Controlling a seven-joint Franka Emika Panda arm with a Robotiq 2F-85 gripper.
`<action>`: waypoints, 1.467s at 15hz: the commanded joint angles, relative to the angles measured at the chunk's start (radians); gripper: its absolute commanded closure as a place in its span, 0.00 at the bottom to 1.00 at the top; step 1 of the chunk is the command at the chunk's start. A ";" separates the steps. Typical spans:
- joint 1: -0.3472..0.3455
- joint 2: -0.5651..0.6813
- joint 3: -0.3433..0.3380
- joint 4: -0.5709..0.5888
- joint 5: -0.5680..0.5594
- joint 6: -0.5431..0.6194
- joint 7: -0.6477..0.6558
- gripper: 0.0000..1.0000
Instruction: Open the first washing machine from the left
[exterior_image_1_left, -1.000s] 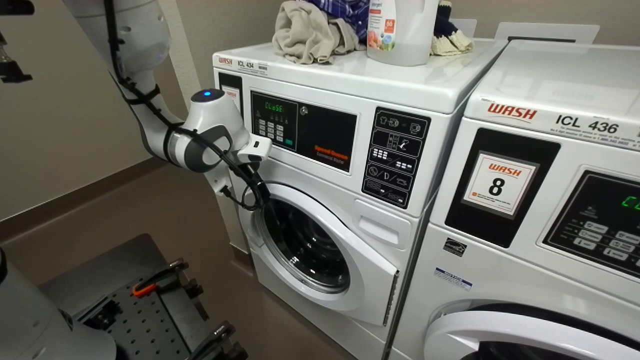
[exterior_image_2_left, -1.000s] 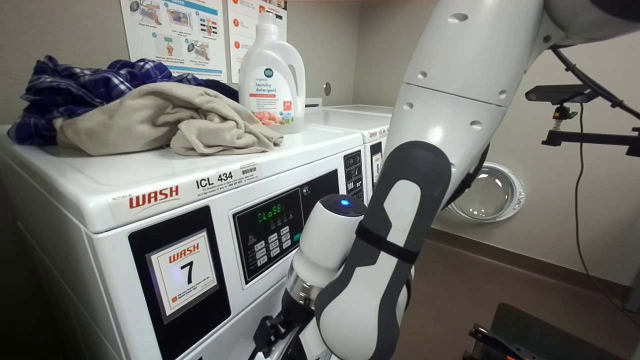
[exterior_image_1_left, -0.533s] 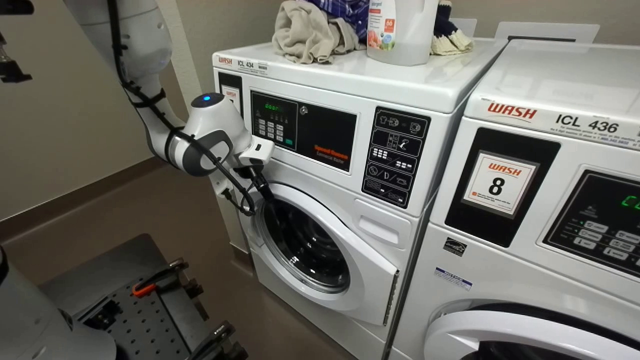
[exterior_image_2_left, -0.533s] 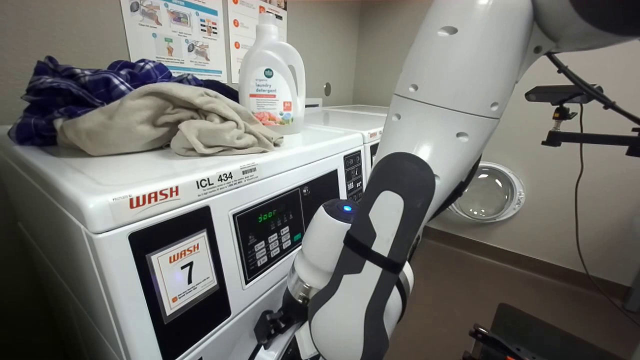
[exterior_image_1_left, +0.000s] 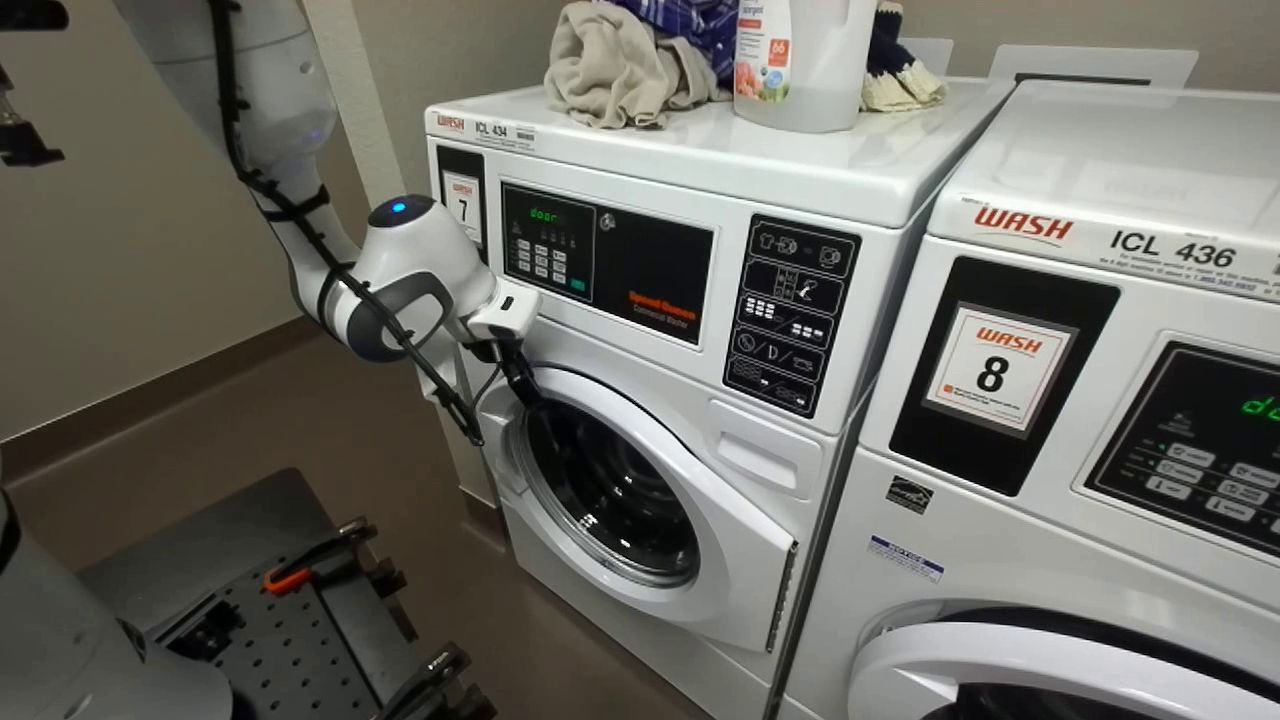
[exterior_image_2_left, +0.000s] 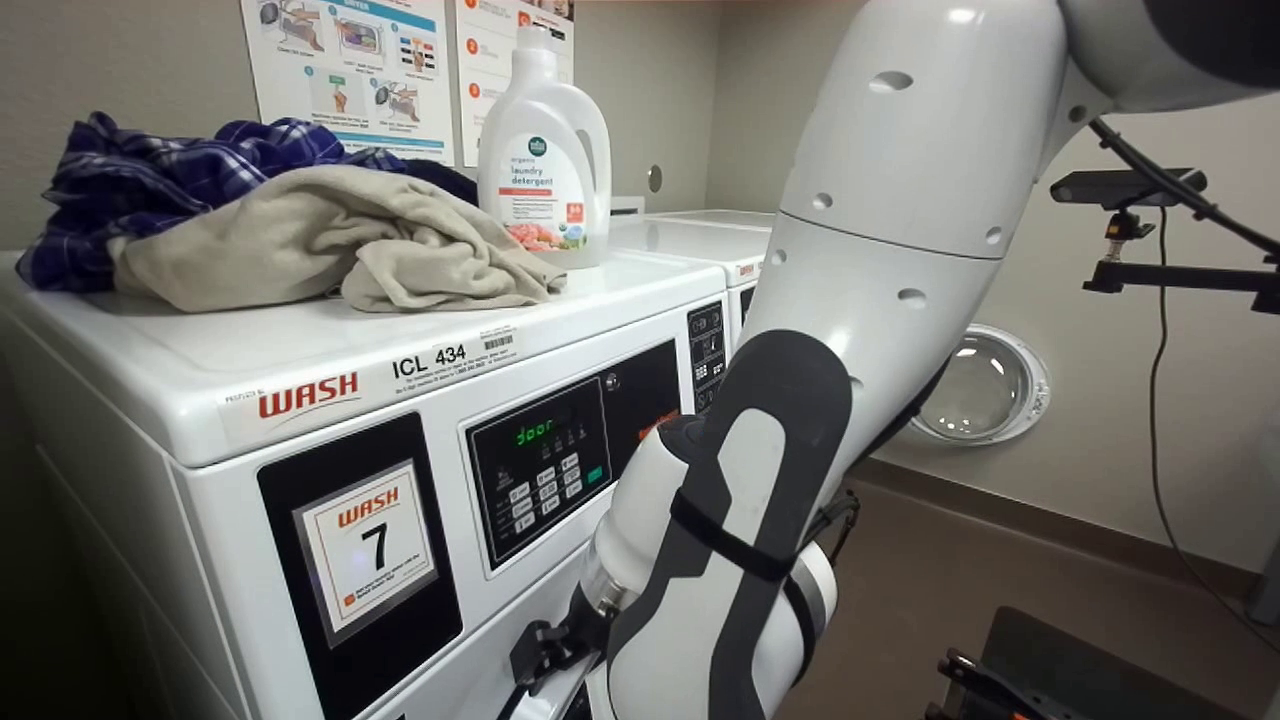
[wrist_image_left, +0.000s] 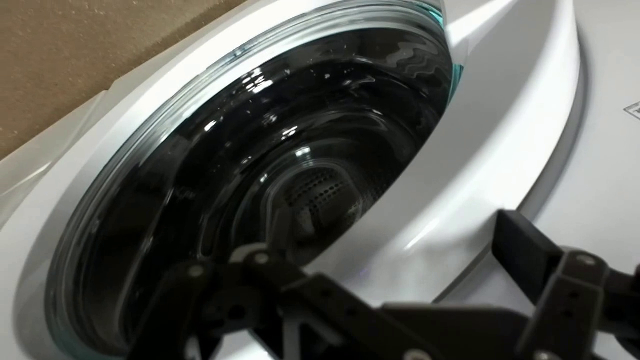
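Observation:
The first washing machine from the left, marked 7, shows white in both exterior views (exterior_image_1_left: 650, 360) (exterior_image_2_left: 500, 610). Its display reads "door". Its round porthole door (exterior_image_1_left: 735, 570) lies against the front or very near it; I cannot tell if it is ajar. My gripper (exterior_image_1_left: 530, 395) is at the upper left of the door ring, and also shows in an exterior view (exterior_image_2_left: 548, 655). In the wrist view my gripper (wrist_image_left: 392, 222) is open. One finger is over the dark glass (wrist_image_left: 300, 125), the other at the ring's outer edge. The white ring lies between them; contact is unclear.
The washer marked 8 (exterior_image_1_left: 1060, 540) stands to the right, its door partly in view. Detergent (exterior_image_1_left: 815, 75), a beige cloth (exterior_image_1_left: 620, 70) and plaid clothes (exterior_image_2_left: 200, 170) lie on top. The arm's dark mounting plate (exterior_image_1_left: 290, 640) is in front. A camera (exterior_image_2_left: 1130, 188) hangs on a stand.
The arm has shifted slightly down and left in both exterior views, and its cable hangs lower. The display changed from "CLoSE" to "door". The door shows no clear movement.

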 joint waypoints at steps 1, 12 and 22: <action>0.056 -0.035 -0.051 -0.055 0.064 -0.043 -0.039 0.00; 0.555 -0.148 -0.563 -0.180 -0.081 -0.442 0.007 0.00; 0.872 -0.178 -1.068 -0.243 -0.483 -0.767 0.016 0.00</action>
